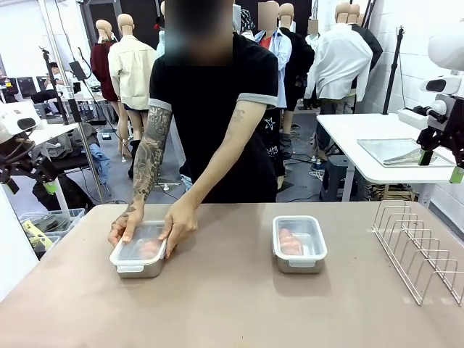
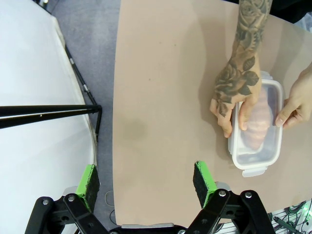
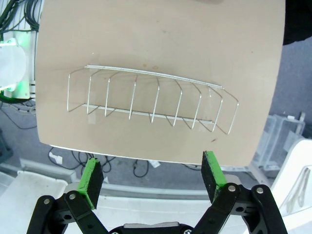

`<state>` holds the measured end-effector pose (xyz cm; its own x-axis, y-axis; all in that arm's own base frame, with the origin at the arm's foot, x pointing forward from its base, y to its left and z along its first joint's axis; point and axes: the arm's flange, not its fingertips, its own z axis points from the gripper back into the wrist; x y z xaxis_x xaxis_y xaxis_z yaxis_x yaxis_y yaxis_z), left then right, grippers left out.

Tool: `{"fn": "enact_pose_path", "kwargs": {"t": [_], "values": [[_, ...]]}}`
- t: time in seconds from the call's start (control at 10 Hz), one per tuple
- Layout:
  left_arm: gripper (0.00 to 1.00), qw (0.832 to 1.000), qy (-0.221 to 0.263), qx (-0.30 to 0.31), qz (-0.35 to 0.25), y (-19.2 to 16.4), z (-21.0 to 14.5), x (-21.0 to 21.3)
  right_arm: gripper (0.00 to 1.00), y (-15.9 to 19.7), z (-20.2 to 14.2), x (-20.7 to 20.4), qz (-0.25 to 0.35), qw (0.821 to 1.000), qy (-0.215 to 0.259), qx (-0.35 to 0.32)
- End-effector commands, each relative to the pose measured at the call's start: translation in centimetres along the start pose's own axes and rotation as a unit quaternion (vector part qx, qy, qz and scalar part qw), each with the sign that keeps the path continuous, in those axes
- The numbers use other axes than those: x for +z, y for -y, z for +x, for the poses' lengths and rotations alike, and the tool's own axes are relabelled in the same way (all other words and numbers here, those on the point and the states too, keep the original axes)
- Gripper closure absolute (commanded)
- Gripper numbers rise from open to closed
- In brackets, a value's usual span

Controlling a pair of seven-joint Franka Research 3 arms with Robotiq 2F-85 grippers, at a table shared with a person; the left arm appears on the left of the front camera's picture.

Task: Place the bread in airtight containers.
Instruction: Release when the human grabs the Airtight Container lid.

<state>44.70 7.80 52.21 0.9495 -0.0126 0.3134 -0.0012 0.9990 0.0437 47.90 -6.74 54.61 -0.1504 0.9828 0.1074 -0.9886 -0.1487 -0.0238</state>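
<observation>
Two small steel containers sit on the brown table. The left container [image 1: 138, 251] [image 2: 257, 127] holds a pinkish croissant [image 2: 256, 122] under a clear lid, and the person's two hands [image 1: 176, 226] press on that lid. The right container [image 1: 299, 243] also carries a clear lid, with a croissant [image 1: 289, 241] showing through it. My left gripper [image 2: 146, 183] [image 1: 30, 187] hangs open off the table's left edge, well away from the left container. My right gripper [image 3: 152, 173] [image 1: 441, 165] is open too, high above the table's right edge, with nothing between its fingers.
A wire rack [image 1: 417, 246] [image 3: 151, 100] stands on the table's right side, below my right gripper. A white table with a flat steel tray [image 1: 395, 151] stands behind on the right. A white surface [image 2: 39, 122] lies to the left of the table.
</observation>
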Motion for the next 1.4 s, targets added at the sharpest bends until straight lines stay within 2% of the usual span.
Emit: {"fn": "enact_pose_path", "kwargs": {"t": [0.0, 1.3], "values": [[0.0, 1.0, -0.002, 0.008, 0.013, 0.02, -0.17, 0.06, 0.0, 0.03, 0.36, 0.14, 0.003, 1.0, -0.007, -0.008], [0.0, 1.0, -0.002, 0.008, 0.013, 0.02, -0.17, 0.06, 0.0, 0.03, 0.36, 0.14, 0.003, 1.0, -0.007, -0.008]]}}
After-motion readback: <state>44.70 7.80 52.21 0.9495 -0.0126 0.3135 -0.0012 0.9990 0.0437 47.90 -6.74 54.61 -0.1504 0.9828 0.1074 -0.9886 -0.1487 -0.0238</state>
